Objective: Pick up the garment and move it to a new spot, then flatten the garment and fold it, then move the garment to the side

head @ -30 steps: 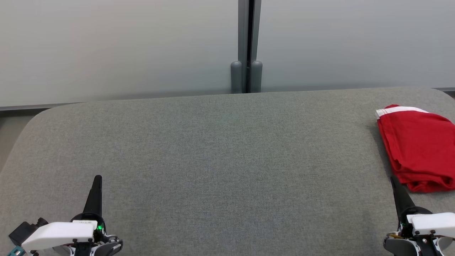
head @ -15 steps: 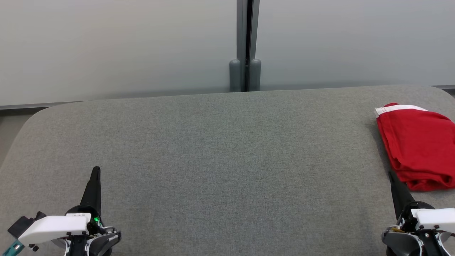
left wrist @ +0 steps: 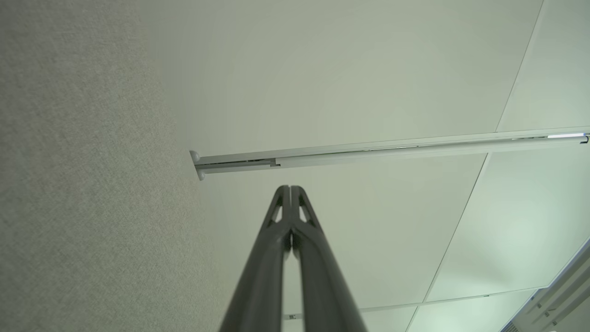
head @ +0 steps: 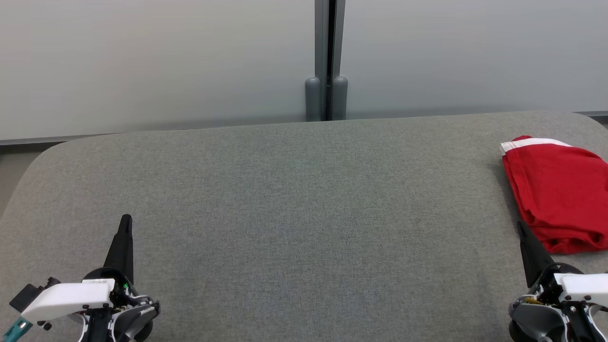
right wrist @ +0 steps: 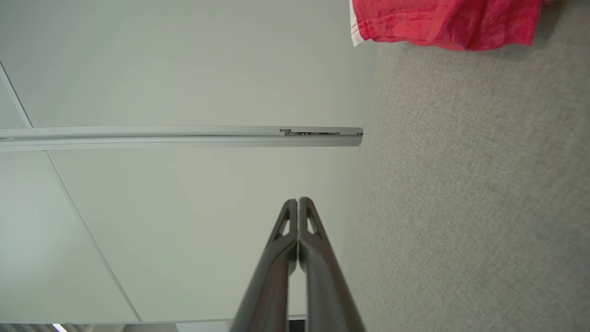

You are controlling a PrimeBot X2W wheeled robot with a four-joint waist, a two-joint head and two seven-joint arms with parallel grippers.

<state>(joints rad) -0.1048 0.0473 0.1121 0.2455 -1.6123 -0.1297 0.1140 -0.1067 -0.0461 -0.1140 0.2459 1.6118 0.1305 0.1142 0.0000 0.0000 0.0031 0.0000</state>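
Both hands are clenched and empty: the left hand point(head: 125, 221) is held well above the near left of the grey surface point(head: 304, 213), and its wrist view shows the left hand point(left wrist: 290, 190) with tips pressed together; the right hand point(head: 521, 227) sits at the near right, and its wrist view likewise shows the right hand point(right wrist: 298, 201) closed on nothing. The red garment point(head: 555, 194) lies at the far right of the surface as a loosely folded bundle, with a white band at its far corner. The frame edge cuts off its right part, so whether it overhangs the surface cannot be told. Judged from this layout, the fold and the move to the side appear done or nearly done. The principal risk is the right hand, whose tip stands just beside the near corner of the garment. Any sideways or forward sweep could catch the rumpled near hem and drag the fold open or push the bundle toward the edge. The layers look soft and uneven, so a light brush would probably shift them. A second risk is slipping, if part of it does hang over the edge. Nothing lies between the hands on the surface. Behind it stand pale wall panels point(head: 166, 61) joined by a grey post point(head: 327, 57), well apart from both hands and obstructing nothing.
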